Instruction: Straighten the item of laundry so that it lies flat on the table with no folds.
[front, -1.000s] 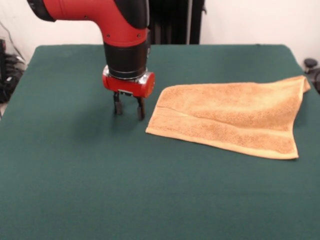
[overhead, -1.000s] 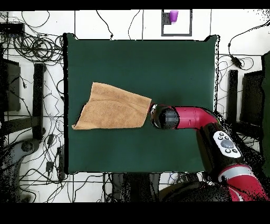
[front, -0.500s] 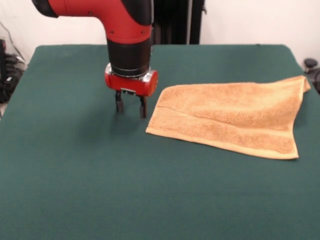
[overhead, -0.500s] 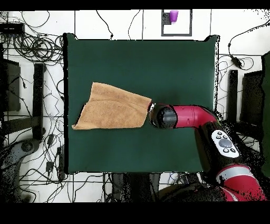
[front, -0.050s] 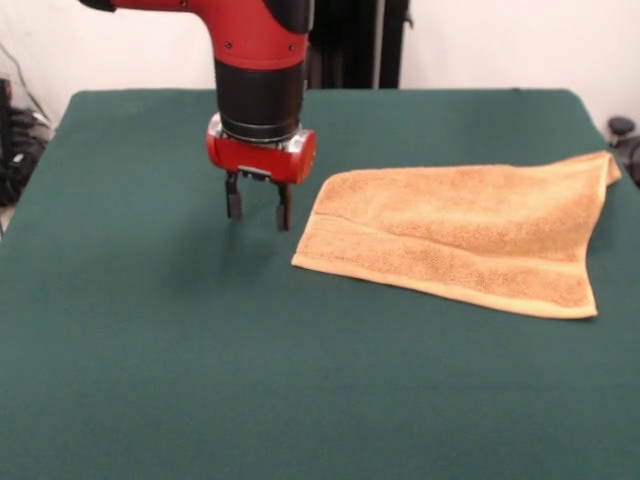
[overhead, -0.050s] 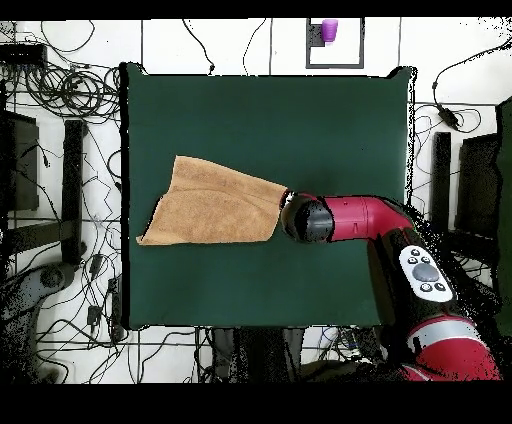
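Clearly soft and light, the towel (front, -0.050s: 462, 236) is thick terry cloth that will drape and drag rather than slide as a stiff sheet, so a pinch on 1 layer at an edge or corner should lift only that layer. It lies on the table (front, -0.050s: 200, 380) to one side of the middle in the front view, doubled over on itself: a fold line runs across it, with a second layer showing along the near edge, and its far corner at the table's side edge is turned up. In the overhead view the towel (overhead, -0.050s: 214, 204) reads as a skewed four-sided shape, not a square, which fits a fold not yet opened.

The gripper (front, -0.050s: 257, 210) hangs just above the green cloth, just beside the towel's nearest corner and apart from it. Its 2 fingers stand fully open, holding nothing. The best hold, as I judge it, is that nearby corner of the upper layer, pulled away from the fold.

Count: 1 towel, 1 table, 1 arm (overhead, -0.050s: 360, 220) with 1 gripper.
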